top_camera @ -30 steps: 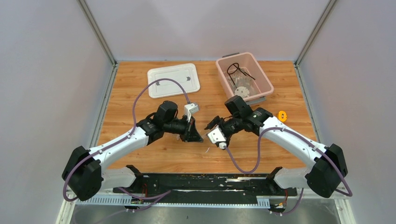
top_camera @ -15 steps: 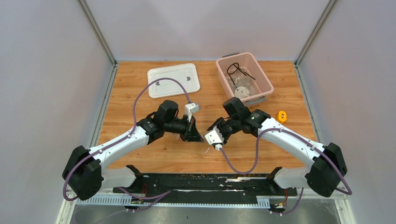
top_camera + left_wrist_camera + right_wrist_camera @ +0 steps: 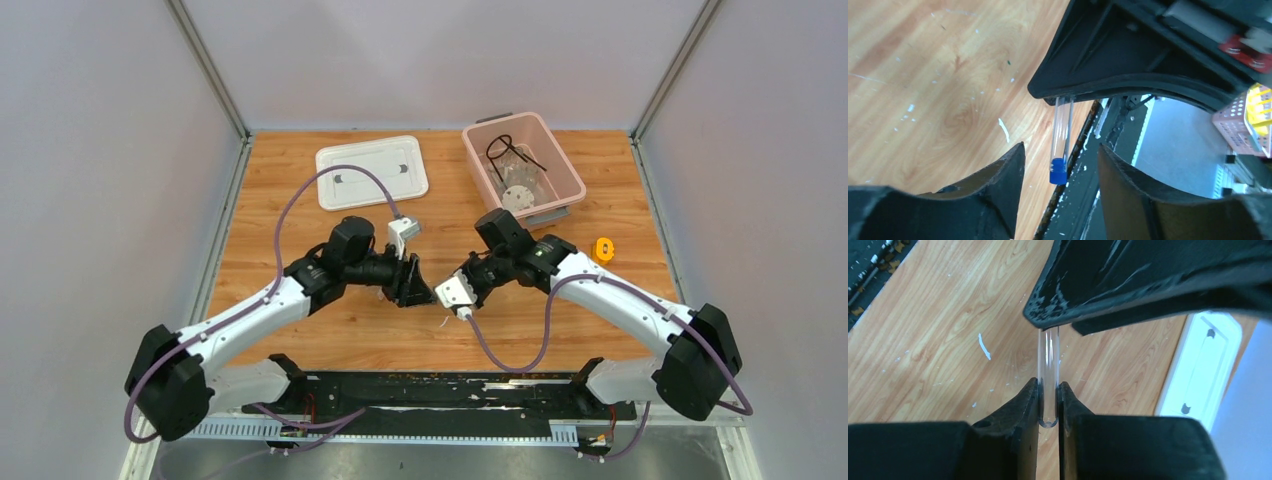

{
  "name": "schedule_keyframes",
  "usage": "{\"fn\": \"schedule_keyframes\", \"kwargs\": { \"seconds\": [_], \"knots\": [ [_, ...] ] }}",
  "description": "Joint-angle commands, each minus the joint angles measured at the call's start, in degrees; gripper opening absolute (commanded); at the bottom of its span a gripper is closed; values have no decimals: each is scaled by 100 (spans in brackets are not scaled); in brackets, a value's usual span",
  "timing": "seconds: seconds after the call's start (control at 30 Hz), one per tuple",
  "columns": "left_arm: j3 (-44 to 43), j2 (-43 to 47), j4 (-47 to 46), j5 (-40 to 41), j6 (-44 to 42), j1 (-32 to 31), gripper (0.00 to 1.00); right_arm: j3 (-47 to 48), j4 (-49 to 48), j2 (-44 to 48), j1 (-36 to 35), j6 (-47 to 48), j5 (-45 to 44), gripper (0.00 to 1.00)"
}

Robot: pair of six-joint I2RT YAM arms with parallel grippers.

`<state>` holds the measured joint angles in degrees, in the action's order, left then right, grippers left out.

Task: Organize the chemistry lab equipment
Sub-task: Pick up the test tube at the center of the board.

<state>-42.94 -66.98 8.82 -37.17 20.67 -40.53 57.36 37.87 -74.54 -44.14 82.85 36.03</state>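
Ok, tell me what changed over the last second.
The right gripper closed on the clear end of the blue-capped tube. The left gripper opened and let it go. The pink bin, white lid and small orange object stayed put.

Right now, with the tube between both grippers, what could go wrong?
The right gripper pinches the blue-capped tube only at its rounded end, so it may tilt or slip and fall to the table. The open left gripper flanks the cap closely; pulling back askew could knock the tube loose.
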Motion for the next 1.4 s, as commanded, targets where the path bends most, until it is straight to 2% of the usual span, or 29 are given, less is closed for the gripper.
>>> {"fn": "schedule_keyframes", "kwargs": {
  "seconds": [0.0, 0.07, 0.2, 0.3, 0.43, 0.53, 0.67, 0.8, 0.9, 1.1, 1.2, 1.37],
  "knots": [
    [225, 945, -595, 681, 182, -25, 67, 223, -96, -84, 25, -639, 340, 0],
    [466, 1372, -812, 1041, 211, -25, 74, 347, -101, -175, 99, -1001, 658, 0],
    [881, 2249, -1023, 1973, 120, -17, 99, 532, -220, -428, 262, -1799, 1360, 0],
    [1227, 2812, -1218, 2620, 342, -17, 100, 625, -576, -576, 439, -2907, 1914, 0],
    [1856, 3421, -2019, 2760, 927, -14, 100, 538, -1474, -649, 762, -4297, 2487, 0],
    [2511, 3737, -3360, 2786, 1590, -8, 100, 306, -2358, -641, 986, -5480, 2939, 0],
    [3243, 3681, -5168, 2805, 2404, -13, 100, 179, -3129, -716, 1047, -6667, 2979, 0],
    [3267, 3401, -5588, 2862, 2727, -16, 97, 150, -3454, -892, 1039, -7219, 3222, 0],
    [3301, 3186, -5826, 3052, 2924, -16, 92, 106, -3728, -1028, 1047, -7641, 3356, 0],
    [3316, 2659, -6164, 3354, 3210, -16, 76, 143, -3736, -1211, 992, -7862, 3462, 0],
    [3280, 2359, -6340, 3338, 3305, -16, 66, 144, -3739, -1218, 912, -7855, 3420, 0],
    [3211, 1934, -6665, 3133, 3415, -16, 56, 161, -3739, -1269, 836, -7888, 3362, 0]
  ]
}}
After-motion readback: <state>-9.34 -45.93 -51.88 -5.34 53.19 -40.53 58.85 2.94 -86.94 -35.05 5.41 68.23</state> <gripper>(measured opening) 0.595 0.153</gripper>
